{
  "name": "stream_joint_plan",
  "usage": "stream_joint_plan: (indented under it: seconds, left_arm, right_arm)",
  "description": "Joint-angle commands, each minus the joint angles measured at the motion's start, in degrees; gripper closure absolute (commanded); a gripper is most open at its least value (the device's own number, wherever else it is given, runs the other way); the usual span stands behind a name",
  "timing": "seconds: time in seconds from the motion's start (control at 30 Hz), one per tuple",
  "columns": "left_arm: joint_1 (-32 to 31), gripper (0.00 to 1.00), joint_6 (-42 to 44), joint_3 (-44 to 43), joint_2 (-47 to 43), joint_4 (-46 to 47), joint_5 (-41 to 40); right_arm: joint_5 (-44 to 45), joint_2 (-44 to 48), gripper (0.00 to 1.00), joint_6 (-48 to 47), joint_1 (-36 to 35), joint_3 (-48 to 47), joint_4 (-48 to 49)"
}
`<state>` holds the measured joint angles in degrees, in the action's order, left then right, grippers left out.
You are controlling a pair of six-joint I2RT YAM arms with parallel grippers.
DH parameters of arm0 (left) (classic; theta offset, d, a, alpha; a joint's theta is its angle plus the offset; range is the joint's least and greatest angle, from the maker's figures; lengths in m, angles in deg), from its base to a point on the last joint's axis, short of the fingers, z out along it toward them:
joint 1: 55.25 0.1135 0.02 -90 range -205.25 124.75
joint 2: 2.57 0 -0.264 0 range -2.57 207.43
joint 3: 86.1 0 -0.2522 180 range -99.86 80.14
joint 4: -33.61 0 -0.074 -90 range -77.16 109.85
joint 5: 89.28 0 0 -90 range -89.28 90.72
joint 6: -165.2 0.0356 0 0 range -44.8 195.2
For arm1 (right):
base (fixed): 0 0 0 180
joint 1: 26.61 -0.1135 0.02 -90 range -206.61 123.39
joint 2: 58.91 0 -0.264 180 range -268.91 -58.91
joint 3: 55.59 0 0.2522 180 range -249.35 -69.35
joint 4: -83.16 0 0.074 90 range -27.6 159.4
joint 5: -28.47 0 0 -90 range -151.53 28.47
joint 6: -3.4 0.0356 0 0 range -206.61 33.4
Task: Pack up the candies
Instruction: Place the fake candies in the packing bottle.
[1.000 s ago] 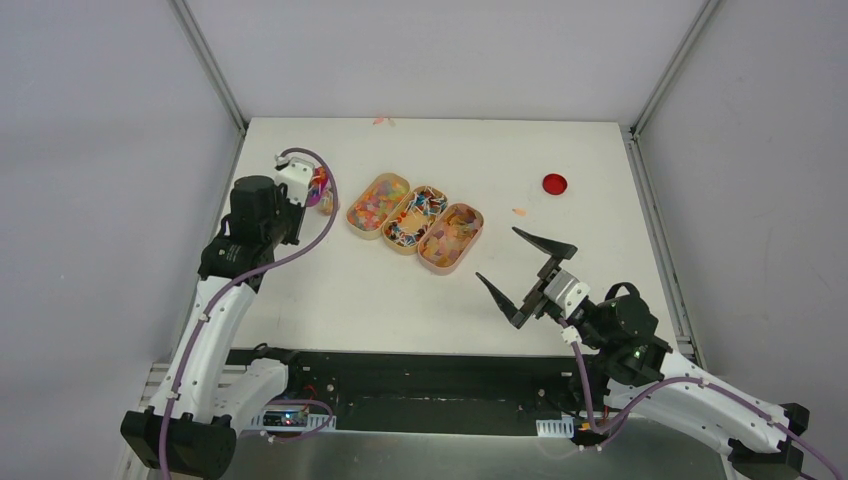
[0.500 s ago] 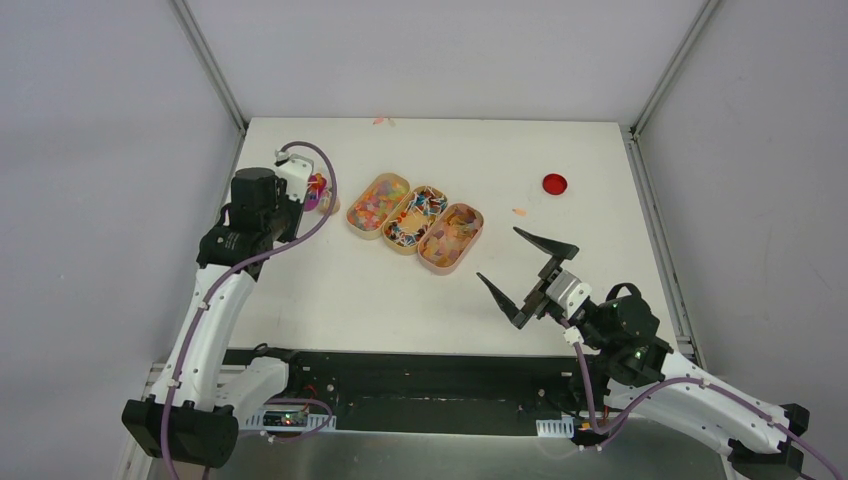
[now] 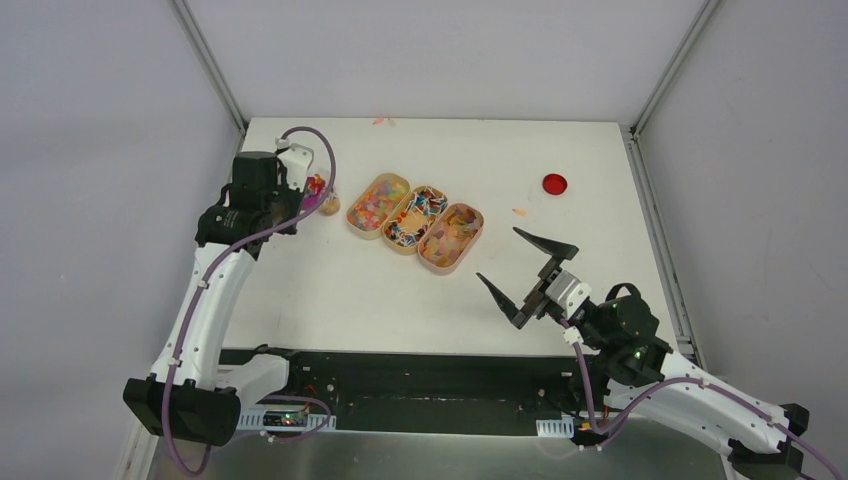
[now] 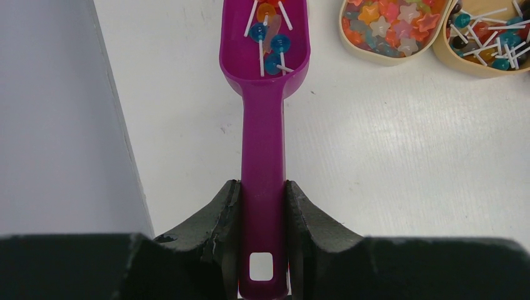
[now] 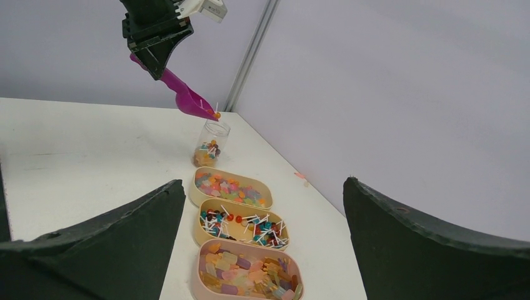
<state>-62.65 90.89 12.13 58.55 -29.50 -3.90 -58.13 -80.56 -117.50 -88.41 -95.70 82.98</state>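
**Magenta plastic scoop tilts over the small clear round jar**

The left hand has the scoop's handle pinched, a black finger pressed on either side. In the bowl are blue and orange candies on white sticks. In the right wrist view the scoop slants down, its lip just above the jar's mouth. The jar stands far left on the white tabletop with a mixed layer of sweets in its bottom. Just right of it, three tan oval trays sit touching in a diagonal row. They hold bright stars far-left, stick pieces in the middle and orange-yellow gummies near-right. The right hand hovers near-right, fingers spread wide, holding nothing. A flat red round disc lies far right.
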Motion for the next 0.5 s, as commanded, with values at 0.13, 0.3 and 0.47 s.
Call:
stream_joint_plan:
  seconds: [0.13, 0.3, 0.47]
  left_arm:
    - [0.5, 1.00, -1.1, -7.4, 2.1, -3.7, -1.2]
    - [0.5, 1.00, -1.4, -10.3, 3.7, -5.9, -1.0]
    - [0.5, 1.00, -1.8, -12.0, 5.4, -7.4, -1.3]
  right_arm:
    - [-0.3, 0.6, 0.00, 1.0, -0.3, 0.0, 2.7]
    - [-0.1, 0.8, 0.00, 0.9, -0.3, 0.0, 2.7]
    - [0.1, 1.4, 0.00, 0.9, -0.3, 0.1, 2.7]
